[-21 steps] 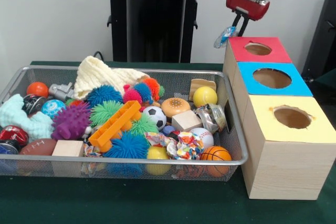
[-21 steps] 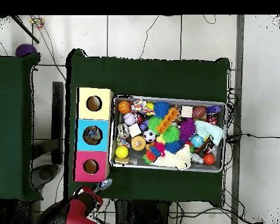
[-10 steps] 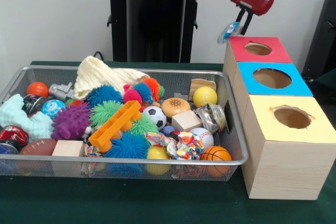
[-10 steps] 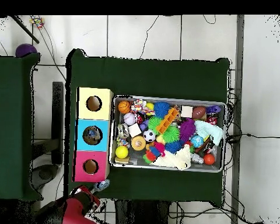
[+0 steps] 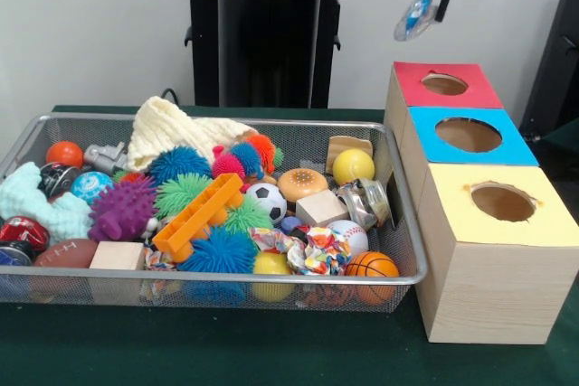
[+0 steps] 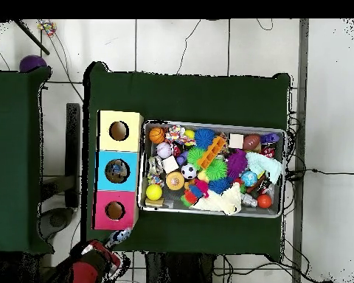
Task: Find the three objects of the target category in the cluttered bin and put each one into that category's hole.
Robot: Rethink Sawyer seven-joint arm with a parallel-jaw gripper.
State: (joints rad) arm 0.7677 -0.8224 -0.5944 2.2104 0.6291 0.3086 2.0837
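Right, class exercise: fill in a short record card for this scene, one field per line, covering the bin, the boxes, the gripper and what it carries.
bin: wire mesh bin crowded with balls, spiky toys, wooden blocks and cloth
boxes: red box, blue box, yellow box, in a row beside the bin, one round hole each
gripper: gripper raised high, above and behind the red box
carried: small blue and clear object held in the gripper
blue hole: something shows inside from overhead
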